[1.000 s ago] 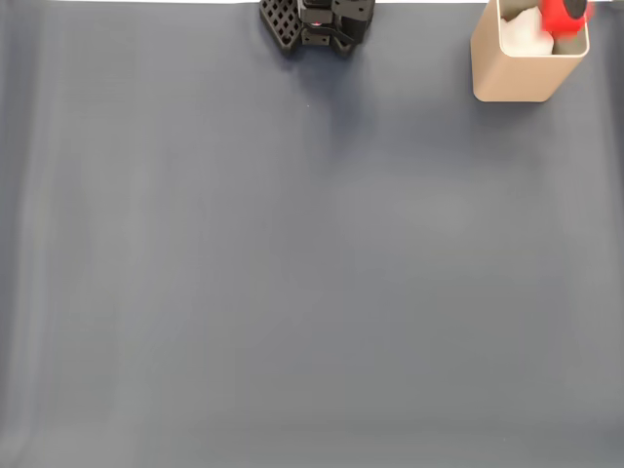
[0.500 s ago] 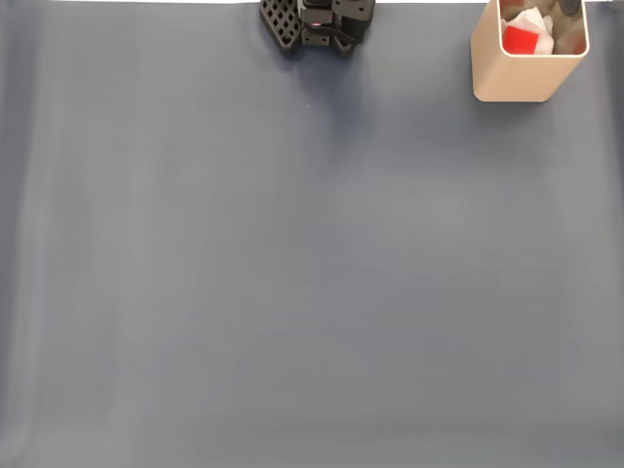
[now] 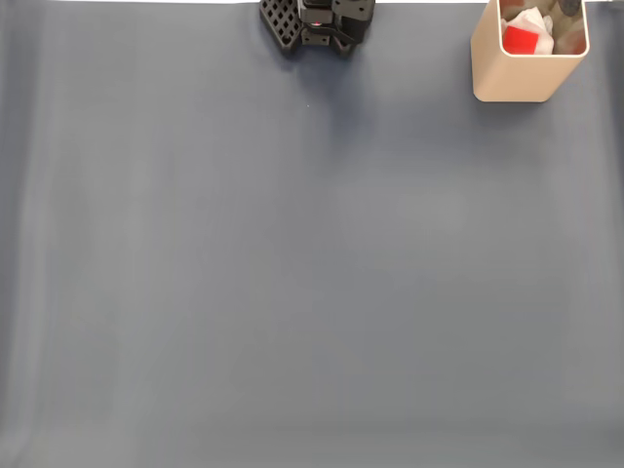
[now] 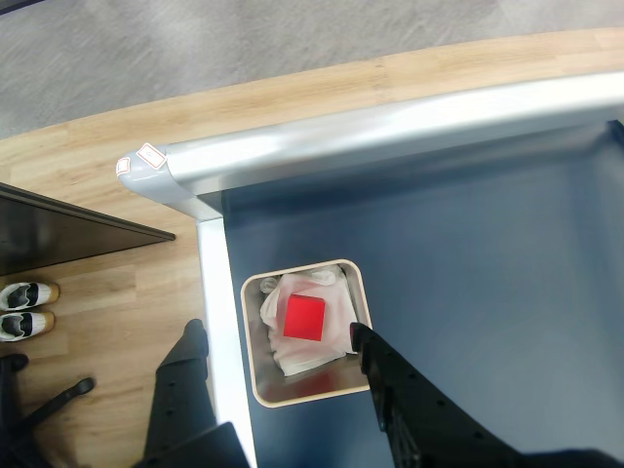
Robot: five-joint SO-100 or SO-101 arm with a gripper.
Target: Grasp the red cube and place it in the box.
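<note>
Since the red cube [image 4: 304, 317] already lies inside the box [image 4: 297, 392], on whitish crumpled stuff, paper or cloth, can't tell which, the main job looks done. In the fixed view the cube [image 3: 520, 40] shows as a red patch inside the box [image 3: 522, 78], which stands at the far right corner of the dark blue mat [image 3: 292, 273], w/ another black gripper [image 3: 317, 24] well apart at the top edge.

In the wrist view the gripper [image 4: 278, 351] hangs above the box, fingers spread wide apart w/ nothing between them; one fingertip sits off the box's left side over the table's metal edge, the other over its right rim. Cube is free of both.

Left to do, as I judge it: nothing but pulling the arm back to rest. No other cube in sight on the mat.
</note>
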